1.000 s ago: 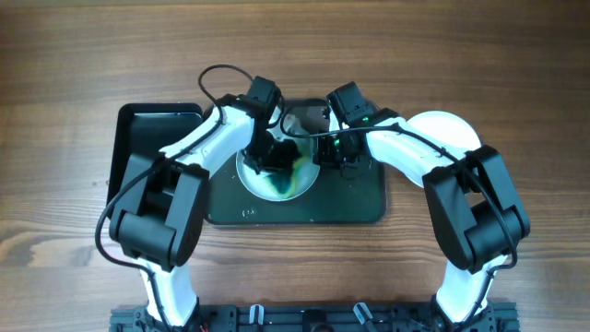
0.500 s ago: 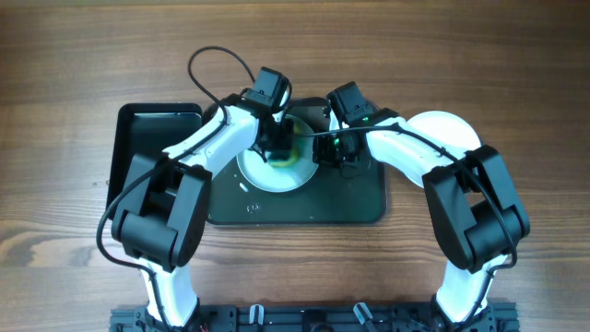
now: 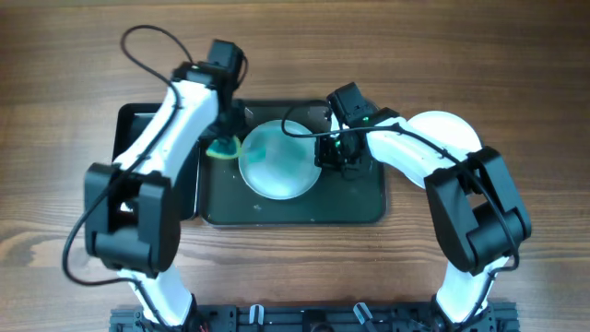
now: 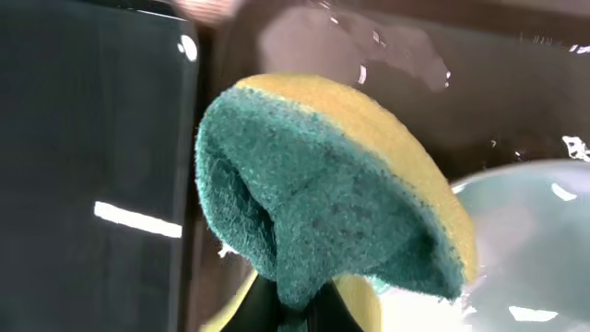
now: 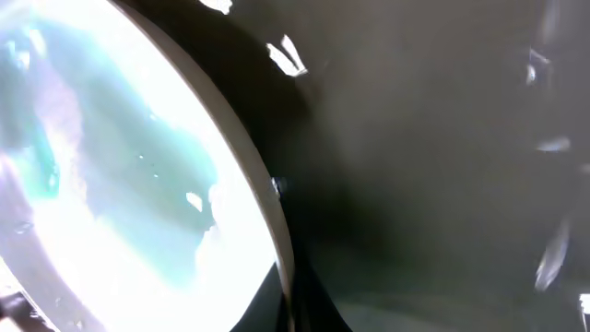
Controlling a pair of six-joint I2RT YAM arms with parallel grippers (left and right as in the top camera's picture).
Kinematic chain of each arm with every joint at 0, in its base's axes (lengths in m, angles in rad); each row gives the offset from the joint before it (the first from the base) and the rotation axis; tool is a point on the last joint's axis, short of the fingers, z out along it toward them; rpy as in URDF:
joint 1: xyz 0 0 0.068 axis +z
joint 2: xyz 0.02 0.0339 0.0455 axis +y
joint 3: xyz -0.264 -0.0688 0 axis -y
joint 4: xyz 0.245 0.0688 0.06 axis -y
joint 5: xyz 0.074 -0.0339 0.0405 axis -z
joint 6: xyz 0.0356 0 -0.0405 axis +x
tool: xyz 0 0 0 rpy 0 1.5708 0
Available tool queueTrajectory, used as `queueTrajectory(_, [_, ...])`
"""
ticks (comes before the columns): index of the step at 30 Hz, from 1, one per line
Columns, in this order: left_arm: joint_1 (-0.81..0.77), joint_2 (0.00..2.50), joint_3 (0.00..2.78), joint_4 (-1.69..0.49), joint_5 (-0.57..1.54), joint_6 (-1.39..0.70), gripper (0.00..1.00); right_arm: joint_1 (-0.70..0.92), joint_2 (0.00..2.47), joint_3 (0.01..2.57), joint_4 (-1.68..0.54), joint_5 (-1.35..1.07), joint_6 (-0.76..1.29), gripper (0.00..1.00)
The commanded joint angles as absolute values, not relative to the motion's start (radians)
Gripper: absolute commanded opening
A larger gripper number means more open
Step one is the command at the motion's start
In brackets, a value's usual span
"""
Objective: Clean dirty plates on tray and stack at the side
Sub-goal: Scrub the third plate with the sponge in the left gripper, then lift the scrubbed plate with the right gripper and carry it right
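Observation:
A plate (image 3: pixel 278 159) with a pale teal film lies on the left half of the large dark tray (image 3: pixel 304 210). My left gripper (image 3: pixel 224 136) is shut on a green-and-yellow sponge (image 3: pixel 219 148), held just left of the plate over the tray's left edge. In the left wrist view the sponge (image 4: pixel 323 194) fills the middle above the gripper (image 4: pixel 300 304), with the plate (image 4: pixel 530 240) at the right. My right gripper (image 3: pixel 332 157) is shut on the plate's right rim. The right wrist view shows the gripper (image 5: pixel 293 300) pinching the rim of the plate (image 5: pixel 138 166). A white plate (image 3: pixel 445 124) lies on the table at the right, partly under my right arm.
A narrower black tray (image 3: pixel 147 129) stands against the large tray's left side; it also shows in the left wrist view (image 4: pixel 92 138). The large tray's wet surface (image 5: pixel 442 138) lies right of the held plate. Bare wooden table (image 3: pixel 516 74) surrounds the trays.
My left gripper has carried the sponge off the plate's centre, leftwards to the tray's left edge. The plate now shows a thin pale film. The right gripper has not moved.

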State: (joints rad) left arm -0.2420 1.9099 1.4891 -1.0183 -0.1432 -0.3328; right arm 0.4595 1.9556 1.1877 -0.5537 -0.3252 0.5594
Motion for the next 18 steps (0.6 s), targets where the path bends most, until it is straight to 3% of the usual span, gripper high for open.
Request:
queueTrajectory(1, [-0.235, 1.874, 1.511, -1.037, -0.048, -0.345, 0.04, 0.480, 1.860, 1.192, -0.596, -0.154, 0.532, 0.04])
queueTrajectory(18, [-0.237, 1.874, 1.511, -1.033, -0.012, -0.345, 0.04, 0.892, 1.563, 1.192, -0.810, 0.989, 0.516, 0.04])
